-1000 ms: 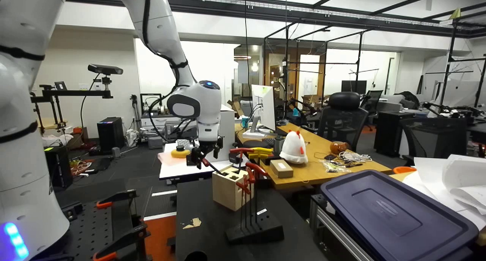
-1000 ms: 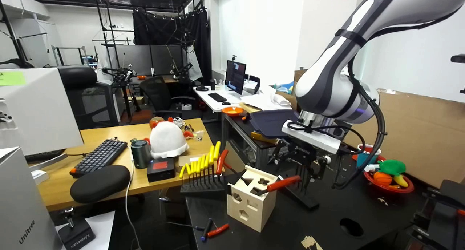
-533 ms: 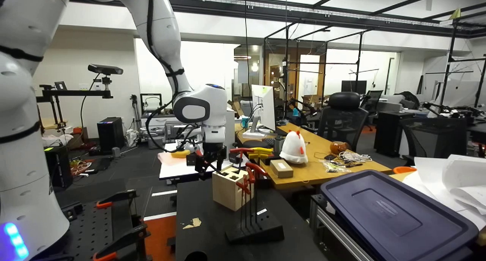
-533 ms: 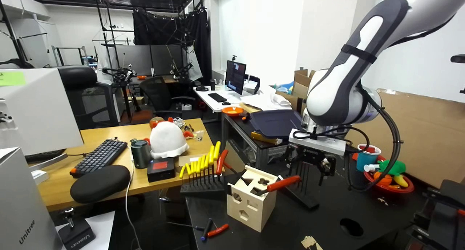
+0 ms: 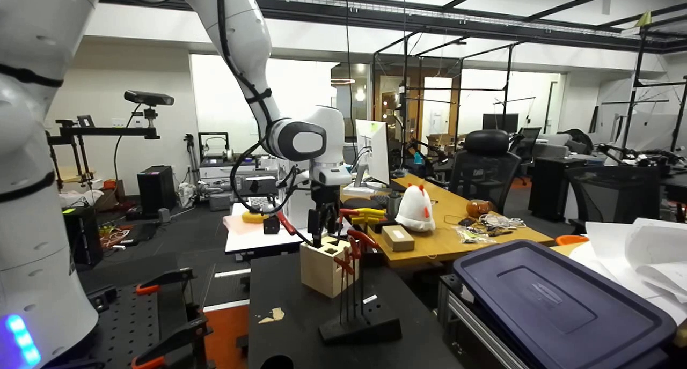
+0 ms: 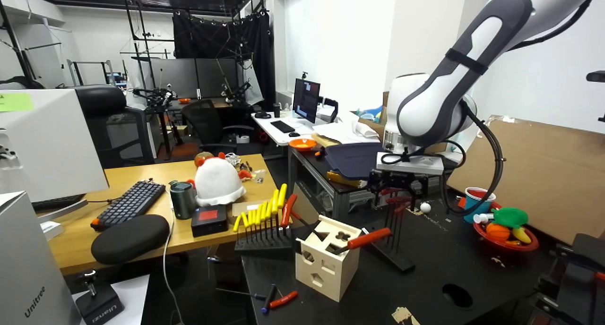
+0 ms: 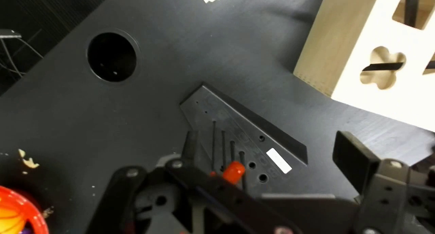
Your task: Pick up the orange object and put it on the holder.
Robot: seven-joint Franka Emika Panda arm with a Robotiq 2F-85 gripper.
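A pale wooden block (image 6: 326,270) with cut-out shapes stands on the black table. Two tools lean out of it, one with an orange-red handle (image 6: 369,238) facing the table's middle and one with a red handle (image 6: 289,209). Beside the block sits the holder, a flat black stand (image 7: 238,128) carrying several upright red-handled hex keys. Which handle is the orange object I cannot tell. My gripper (image 7: 272,152) is open above that stand, nothing between its fingers. Below its left finger linkage an orange-red handle (image 7: 234,172) pokes out, partly covered.
A rack with yellow-handled keys (image 6: 262,247) stands beside the block. Small tools (image 6: 283,299) lie at the near table edge. A red bowl (image 6: 505,242) of toys and a blue cup (image 6: 474,204) stand near the cardboard. The table has a round hole (image 6: 457,295).
The arm has swung sideways, bringing the gripper rightward in an exterior view. The gripper has turned and gone from tilted to more upright, staying open. The block, tools and stand have not moved.
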